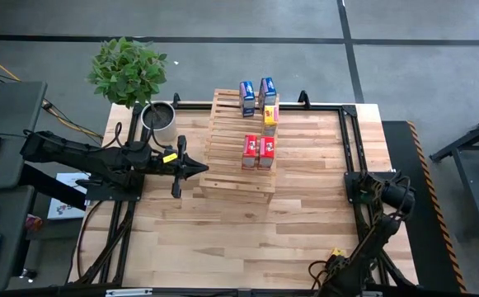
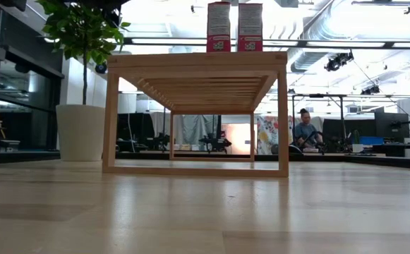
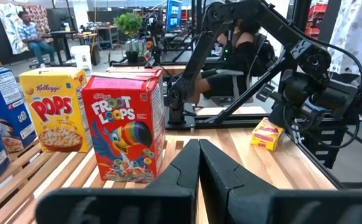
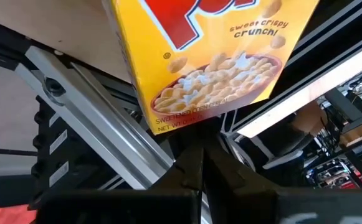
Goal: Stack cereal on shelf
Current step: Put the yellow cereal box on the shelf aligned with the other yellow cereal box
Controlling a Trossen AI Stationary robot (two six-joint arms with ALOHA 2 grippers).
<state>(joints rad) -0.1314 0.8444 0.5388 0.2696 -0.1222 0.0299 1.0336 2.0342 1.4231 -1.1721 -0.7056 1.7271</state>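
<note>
Plank tabletop [image 1: 247, 231] carries the slatted shelf [image 1: 231, 177] toward its far side, left of centre.

Five cereal boxes stand on the shelf:
- two blue boxes [image 1: 256, 93] side by side at the far end;
- one yellow box [image 1: 270, 120] just behind them, toward the near side;
- two red boxes [image 1: 258, 152] side by side at mid-shelf, upright, printed fronts toward the left arm.

A sixth box, the second yellow one [image 4: 212, 56], fills the right wrist view, just ahead of the right gripper [image 4: 196, 163]. That gripper's fingers are pressed together and hold nothing; the folded arm sits at the near right corner of the table.

The left gripper [image 1: 198, 168] reaches in level from the left, its tip at the shelf's left edge, near the red boxes. Its fingers are also fully closed and empty.

A potted plant [image 1: 132, 74] stands at the far left corner. A person [image 2: 305, 131] sits in the room beyond the table.
</note>
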